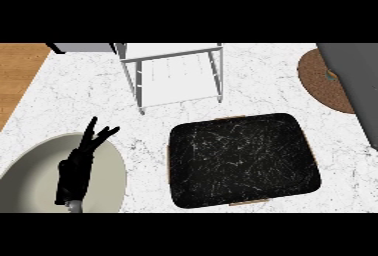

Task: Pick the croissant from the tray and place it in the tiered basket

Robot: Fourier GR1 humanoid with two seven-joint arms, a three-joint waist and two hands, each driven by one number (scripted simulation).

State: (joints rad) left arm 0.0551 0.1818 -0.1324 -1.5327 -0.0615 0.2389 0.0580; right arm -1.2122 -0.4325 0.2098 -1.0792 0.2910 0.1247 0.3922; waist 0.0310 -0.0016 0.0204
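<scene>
The tray (244, 160) is a dark, white-veined slab with rounded corners on the pale marbled counter (81, 100); no croissant shows on it or anywhere else, so its place cannot be told; the white wire tiered basket (173, 75) stands just behind the tray; left of the tray, the left hand (77, 170) rests over a grey oval plate (111, 170), fingers straight and spread, holding nothing; the right hand is out of view; a croissant would likely be light, flaky and crushable, best cradled round its thick middle.
</scene>
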